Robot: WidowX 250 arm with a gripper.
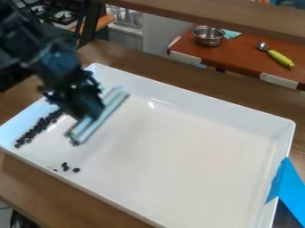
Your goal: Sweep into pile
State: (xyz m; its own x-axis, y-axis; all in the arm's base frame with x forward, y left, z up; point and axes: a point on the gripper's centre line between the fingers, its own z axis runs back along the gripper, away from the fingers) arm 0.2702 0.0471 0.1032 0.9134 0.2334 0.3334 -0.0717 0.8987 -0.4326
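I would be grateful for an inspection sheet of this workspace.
Surface: white tray on brown wooden table.
Job's things: long row of dark pieces by the tray's left wall; small separate group near its front edge.
Clutter: blue strip at the tray's right edge.
Claw: over the tray's left part, pale blade at its tip.
Cables: thin dark line, lower left, perhaps a cable.
Surroundings: table behind with steel pot and green-handled spoon; stove, upper left.

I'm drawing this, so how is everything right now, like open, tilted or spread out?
White rectangular tray: right side up
Small black round beads: in two groups, not one pile
Long pale straight blade: slanted, at the black robot tool
Shiny round metal pot: upright, uncovered
Spoon with yellow-green handle: lying down
Bright blue tape: bent
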